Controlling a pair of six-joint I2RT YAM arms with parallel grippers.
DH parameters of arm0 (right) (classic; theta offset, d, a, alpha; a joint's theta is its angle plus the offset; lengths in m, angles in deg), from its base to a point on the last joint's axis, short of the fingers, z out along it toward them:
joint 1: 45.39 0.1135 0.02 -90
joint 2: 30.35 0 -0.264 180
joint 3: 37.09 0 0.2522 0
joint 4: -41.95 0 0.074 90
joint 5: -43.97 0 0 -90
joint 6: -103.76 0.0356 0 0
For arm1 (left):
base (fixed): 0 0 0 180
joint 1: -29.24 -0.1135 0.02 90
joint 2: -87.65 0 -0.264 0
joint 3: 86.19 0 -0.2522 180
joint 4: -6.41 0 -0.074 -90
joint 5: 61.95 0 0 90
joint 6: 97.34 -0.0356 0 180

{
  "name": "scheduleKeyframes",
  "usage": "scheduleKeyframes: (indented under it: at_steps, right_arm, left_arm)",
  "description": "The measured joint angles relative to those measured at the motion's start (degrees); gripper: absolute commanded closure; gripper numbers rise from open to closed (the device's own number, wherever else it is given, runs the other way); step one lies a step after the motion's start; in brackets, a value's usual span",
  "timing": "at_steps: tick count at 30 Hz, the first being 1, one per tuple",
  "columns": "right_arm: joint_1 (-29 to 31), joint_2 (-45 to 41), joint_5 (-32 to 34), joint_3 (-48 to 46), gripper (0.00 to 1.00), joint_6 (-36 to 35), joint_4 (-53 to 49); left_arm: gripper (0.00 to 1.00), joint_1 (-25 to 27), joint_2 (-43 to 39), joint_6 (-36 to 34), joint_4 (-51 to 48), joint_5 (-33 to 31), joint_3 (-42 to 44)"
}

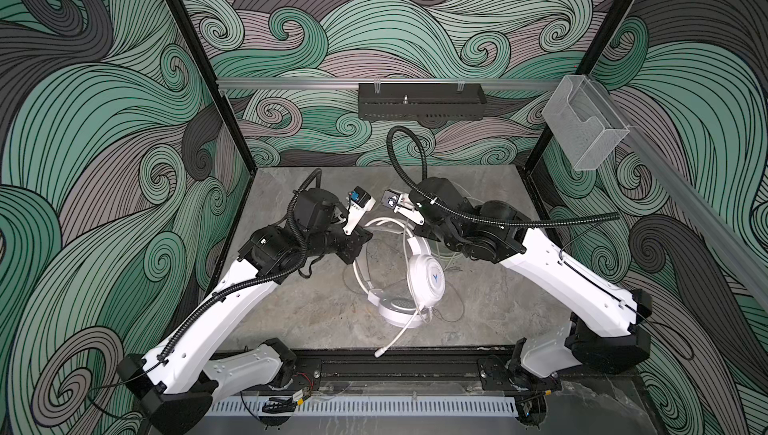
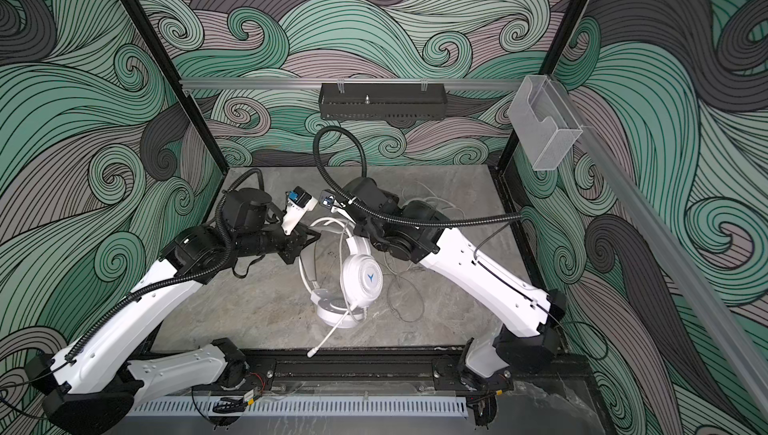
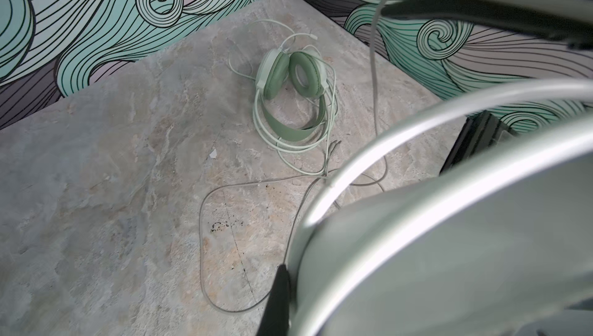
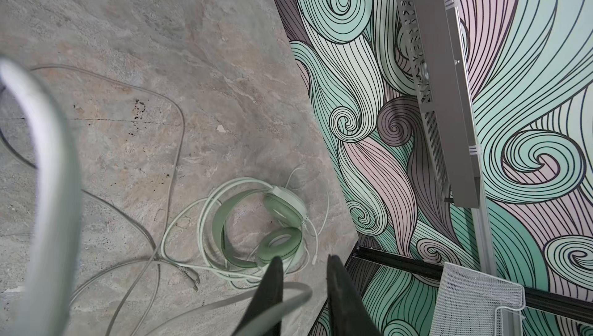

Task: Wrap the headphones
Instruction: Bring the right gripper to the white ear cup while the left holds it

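Centrally, the white headset [image 1: 426,279] stands on the table [image 1: 307,312] with one earcup flat and the other upright, its thin cable [image 3: 202,228] in loose loops beside it; the mint green headset [image 4: 272,222] lies flat near the back wall, its own cable coiled around it. The left gripper [image 1: 362,241] is fully closed on the white headband; the right gripper [image 4: 304,259] has its fingers slightly apart, a pale strand crossing the gap.
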Motion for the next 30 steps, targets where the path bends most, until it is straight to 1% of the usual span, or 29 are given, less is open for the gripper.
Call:
scheduleKeyframes:
  at_steps: [5,9,13,15,17,25,30]
  right_arm:
    - [-0.68,-1.49,-0.04,-2.38,0.63,0.11,0.35]
    - [-1.60,-4.20,-0.98,-5.64,0.53,0.37,1.81]
    - [-2.47,-8.74,-4.28,-10.32,0.47,0.90,5.01]
    - [-3.13,-10.95,-6.73,-11.98,0.45,1.62,6.73]
    - [-3.98,-12.48,-9.53,-13.16,0.39,2.45,8.63]
    - [-8.39,-18.93,-21.75,-20.48,0.27,7.10,17.84]
    - [-12.74,-24.06,-30.82,-27.32,0.26,12.41,24.61]
  left_arm:
    - [1.00,0.00,-0.50,1.05,0.44,1.29,1.18]
    - [1.00,0.00,-1.51,2.71,1.84,1.31,1.70]
    - [1.00,0.00,-2.93,4.42,3.19,1.55,1.70]
    - [1.00,0.00,-3.06,5.31,3.58,2.38,1.18]
    - [1.00,0.00,-3.04,6.05,4.04,3.23,0.55]
    - [1.00,0.00,-3.08,10.10,6.64,6.01,-1.90]
    - [1.00,0.00,-3.04,12.50,7.04,6.54,-6.56]
